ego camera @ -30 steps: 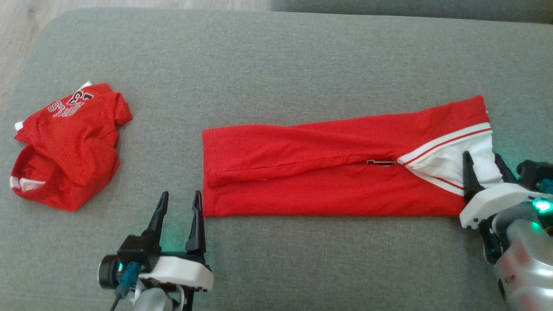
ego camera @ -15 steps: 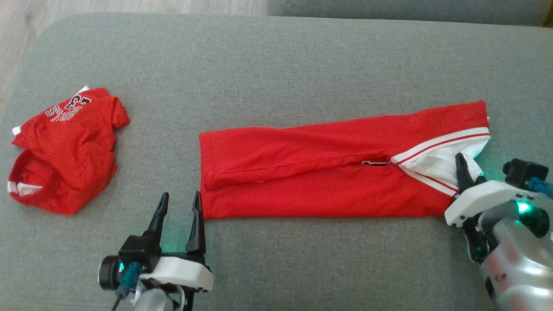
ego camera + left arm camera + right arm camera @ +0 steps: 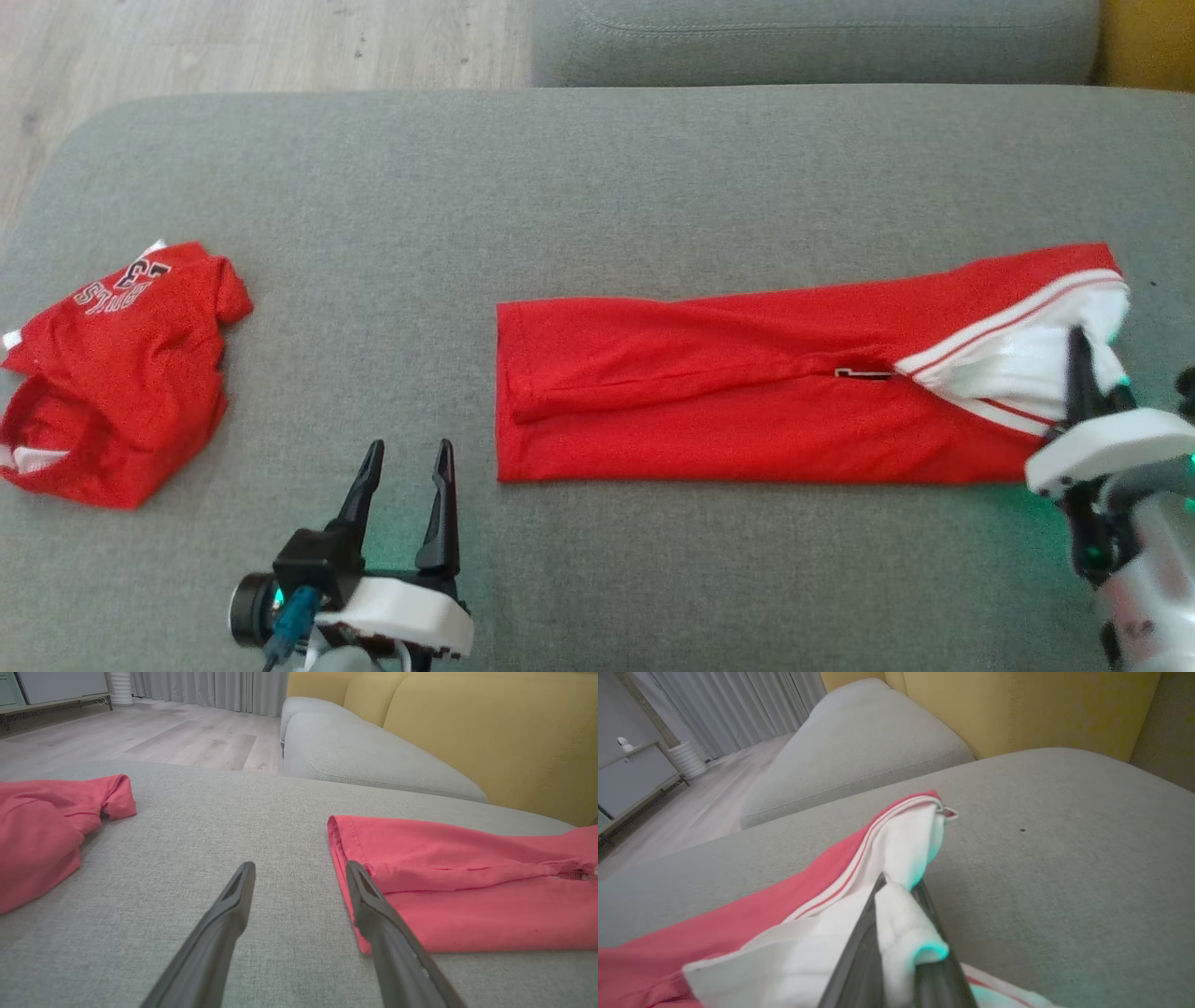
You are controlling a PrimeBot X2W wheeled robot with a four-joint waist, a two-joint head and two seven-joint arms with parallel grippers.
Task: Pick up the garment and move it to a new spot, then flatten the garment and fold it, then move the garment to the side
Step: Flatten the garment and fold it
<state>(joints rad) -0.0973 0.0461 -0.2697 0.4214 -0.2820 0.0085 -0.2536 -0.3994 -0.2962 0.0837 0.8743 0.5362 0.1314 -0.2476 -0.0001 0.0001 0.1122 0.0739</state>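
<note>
garment [image 3: 728,392]: long red folded strip, lying on the right half of the sofa seat [image 3: 597,187], away from its front edge
right claw [image 3: 899,884]: pinching its white end
left claw [image 3: 406,457]: spread, beside its other end

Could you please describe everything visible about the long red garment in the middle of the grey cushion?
The long red garment is thin, soft-looking cloth folded into a narrow strip, lying flat across the grey cushion. A lengthwise fold edge runs along its middle. Its left end is a straight stitched hem; its right end is a white panel bordered by red-and-white stripes. The right gripper is shut on that white end, bunching it. The open left gripper sits near its left front corner, apart from it.
</note>
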